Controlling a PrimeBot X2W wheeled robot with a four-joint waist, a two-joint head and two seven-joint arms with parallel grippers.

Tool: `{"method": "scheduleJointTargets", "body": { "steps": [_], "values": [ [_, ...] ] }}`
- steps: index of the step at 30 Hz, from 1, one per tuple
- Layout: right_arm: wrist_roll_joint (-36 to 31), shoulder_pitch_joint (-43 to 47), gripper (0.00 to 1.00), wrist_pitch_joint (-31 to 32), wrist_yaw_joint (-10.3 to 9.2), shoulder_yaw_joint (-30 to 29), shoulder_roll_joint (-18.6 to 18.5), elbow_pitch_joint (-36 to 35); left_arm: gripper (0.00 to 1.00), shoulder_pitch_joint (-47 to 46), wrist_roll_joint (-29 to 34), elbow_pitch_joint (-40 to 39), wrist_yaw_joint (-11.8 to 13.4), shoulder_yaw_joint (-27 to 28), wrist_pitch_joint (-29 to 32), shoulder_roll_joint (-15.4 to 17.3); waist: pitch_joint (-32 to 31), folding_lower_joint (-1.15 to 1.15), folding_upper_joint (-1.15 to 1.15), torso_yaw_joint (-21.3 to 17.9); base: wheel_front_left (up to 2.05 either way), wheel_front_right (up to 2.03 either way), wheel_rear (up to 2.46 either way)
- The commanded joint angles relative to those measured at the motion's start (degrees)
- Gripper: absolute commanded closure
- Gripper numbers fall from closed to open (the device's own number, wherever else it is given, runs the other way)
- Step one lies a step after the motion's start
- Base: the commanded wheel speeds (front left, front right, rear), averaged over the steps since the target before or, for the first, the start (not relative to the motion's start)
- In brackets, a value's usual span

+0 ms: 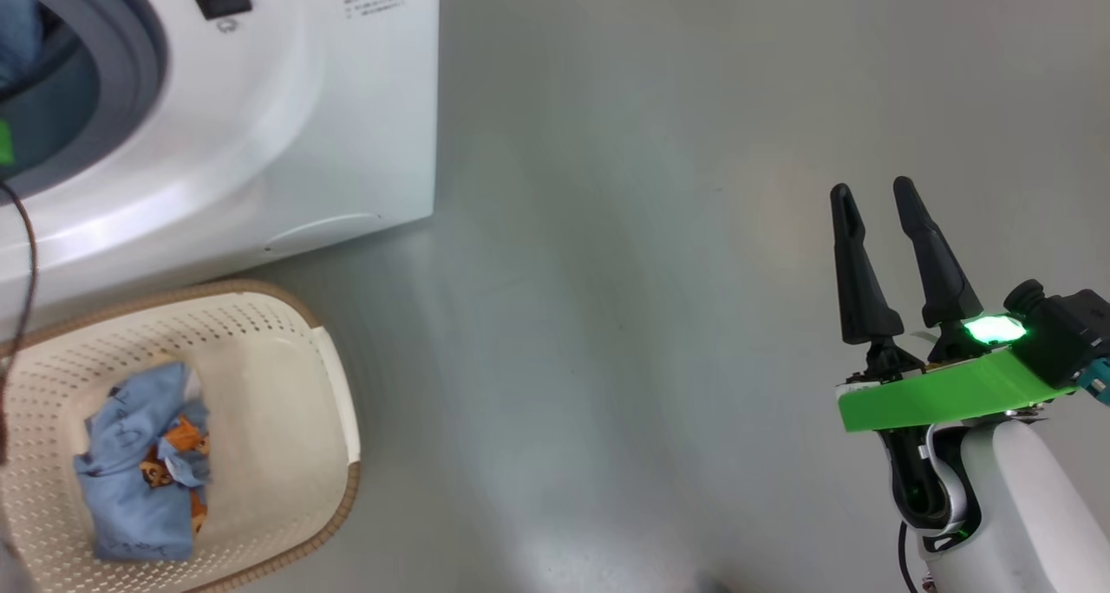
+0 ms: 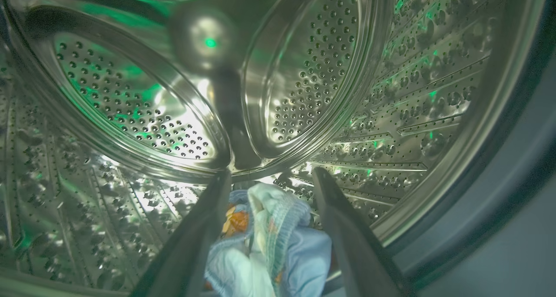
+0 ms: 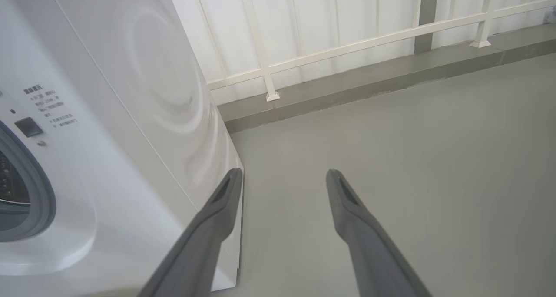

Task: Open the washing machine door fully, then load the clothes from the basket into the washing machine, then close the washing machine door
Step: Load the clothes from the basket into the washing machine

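Bare grey floor (image 1: pixel 650 316) is stretching open between the washing machine (image 1: pixel 260 125) and the right gripper (image 1: pixel 872 188); the basket (image 1: pixel 334 402) is sitting just beside the machine's front, while a white railing (image 3: pixel 266 69) is fencing the floor's far edge.

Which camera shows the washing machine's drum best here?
The left wrist view: the drum's perforated steel wall and back show close up, with a blue garment inside. The head view catches a dark slice behind the seal; the right wrist view, a sliver of perforations at its left edge.
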Motion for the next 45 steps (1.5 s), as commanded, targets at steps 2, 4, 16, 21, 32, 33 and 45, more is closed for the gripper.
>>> {"method": "scheduleJointTargets", "body": {
  "steps": [2, 4, 16, 21, 32, 33, 45],
  "values": [
    [-0.03, 0.07, 0.0, -0.46, 0.32, 0.59, -1.1, -1.14, 0.0, 4.95, -1.12, -5.52, -0.26, 3.03, -0.32, 1.75, -1.76, 0.0, 0.0, 0.69, 0.0, 0.0, 0.0],
    [-0.13, 0.37, 0.0, -0.46, 0.32, 0.48, -1.58, -1.01, 0.0, 9.55, -0.49, -10.92, -0.19, 4.87, -0.33, 0.35, -3.23, 0.0, 0.0, 1.15, 0.0, 0.0, 0.0],
    [-0.47, 2.52, 0.0, -0.46, 0.32, 0.22, -4.2, 0.12, 0.0, 22.18, 1.53, -20.21, -1.52, 10.35, -0.33, -5.33, -9.73, 0.0, 0.0, 3.34, 0.0, 0.0, 0.0],
    [-0.5, 3.81, 0.0, -0.46, 0.32, 0.41, -5.44, 0.78, 0.0, 27.58, 2.92, -22.52, -2.03, 10.44, -0.33, -7.01, -12.75, 0.0, 0.0, 4.3, 0.0, 0.0, 0.0],
    [-0.34, 7.32, 0.0, -0.46, 0.32, 0.3, -7.38, 1.84, 0.0, 38.48, 3.25, -27.55, -2.36, 9.88, -0.33, -10.2, -18.59, 0.0, 0.0, 6.43, 0.0, 0.0, 0.0],
    [-0.29, 7.73, 0.0, -0.46, 0.32, 0.29, -7.52, 1.91, 0.0, 39.5, 3.16, -28.06, -2.37, 9.61, -0.33, -10.41, -19.16, 0.0, 0.0, 6.62, 0.0, 0.0, 0.0],
    [0.43, 12.35, 0.0, -0.46, 0.32, 0.33, -9.47, 2.43, 0.0, 51.01, 1.37, -33.69, -2.39, 7.79, -0.34, -11.8, -24.93, 0.0, 0.0, 8.39, 0.0, 0.0, 0.0]
  ]
}}
